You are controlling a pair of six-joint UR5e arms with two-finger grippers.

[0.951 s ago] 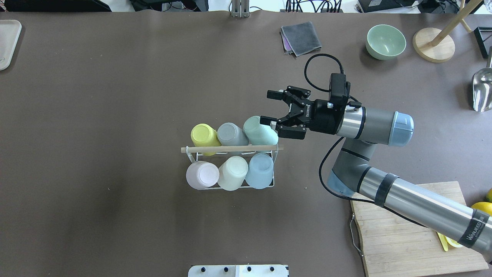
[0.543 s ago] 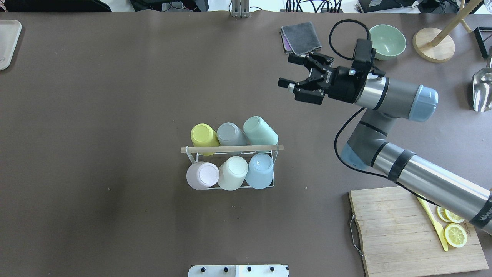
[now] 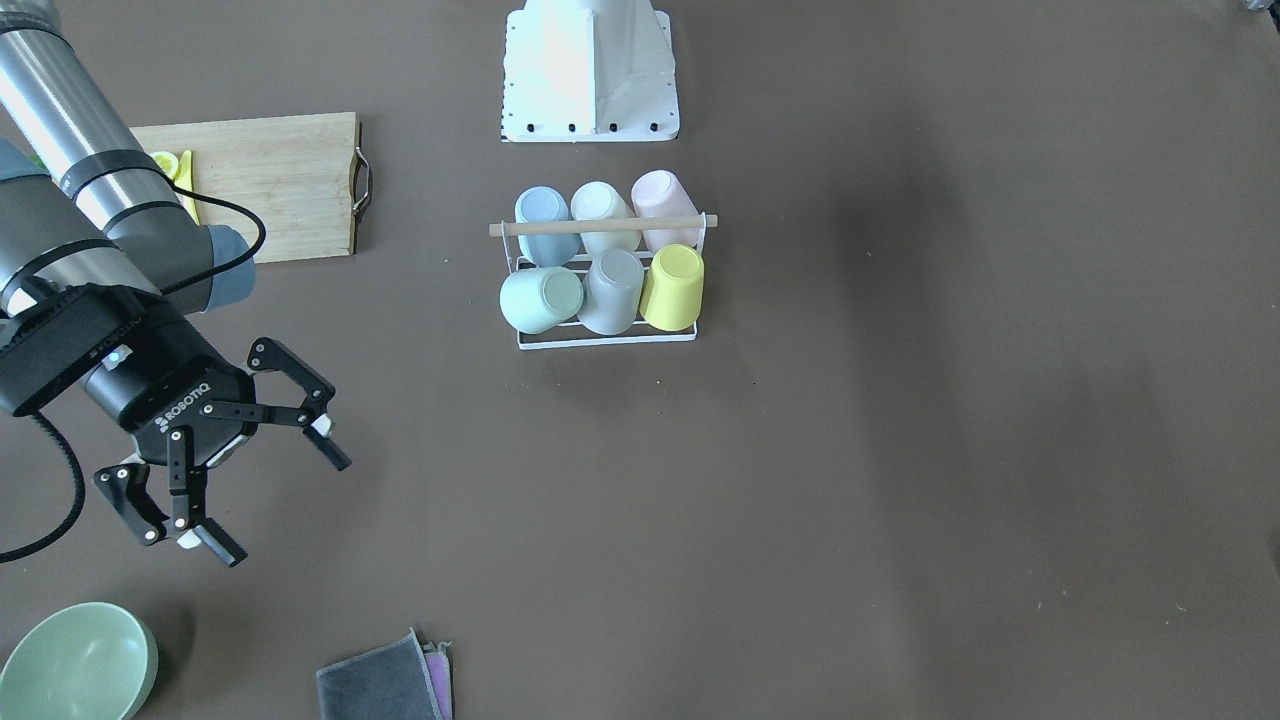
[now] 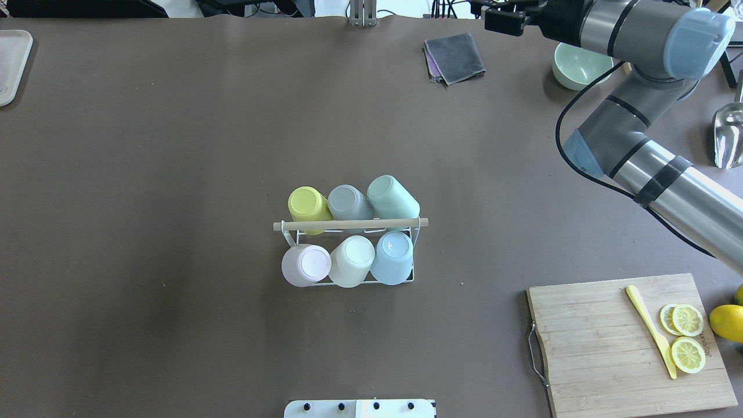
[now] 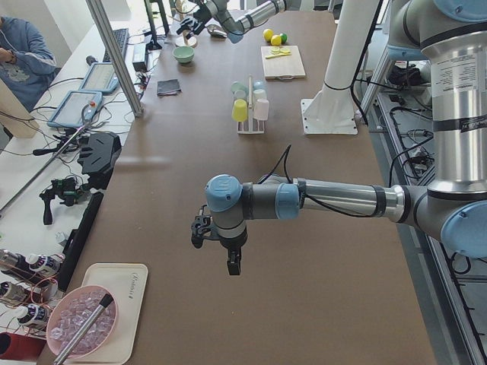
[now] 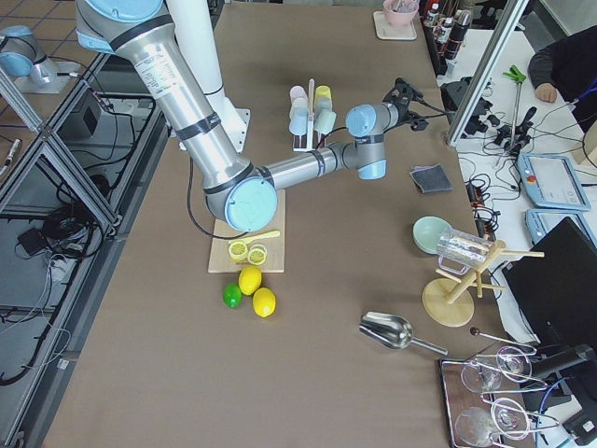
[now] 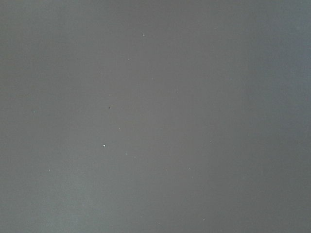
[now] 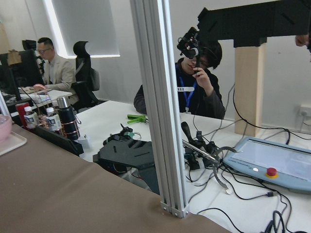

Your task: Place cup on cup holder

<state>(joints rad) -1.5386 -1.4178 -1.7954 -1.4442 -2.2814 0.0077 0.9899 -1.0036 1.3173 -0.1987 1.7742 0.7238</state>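
The cup holder (image 4: pixel 350 223), a white wire rack with a wooden dowel across its top, stands mid-table and carries several pastel cups upside down on its prongs. The mint cup (image 4: pixel 393 197) sits at its far right corner, beside a grey cup (image 4: pixel 348 202) and a yellow cup (image 4: pixel 306 203). The rack also shows in the front-facing view (image 3: pixel 600 226). My right gripper (image 3: pixel 285 505) is open and empty, raised high over the far right of the table, well away from the rack. My left gripper (image 5: pixel 228 258) shows only in the exterior left view; it is open.
A wooden cutting board (image 4: pixel 603 342) with lemon slices and a yellow knife lies at the near right. A green bowl (image 4: pixel 573 71), a grey cloth (image 4: pixel 455 55), a wooden stand (image 4: pixel 653 67) and a metal scoop (image 4: pixel 728 136) are at the far right. A tray (image 4: pixel 11 64) lies far left.
My right gripper, open beside the mint cup one second ago, has pulled away up and to the far right edge. The mint cup stays on the rack.
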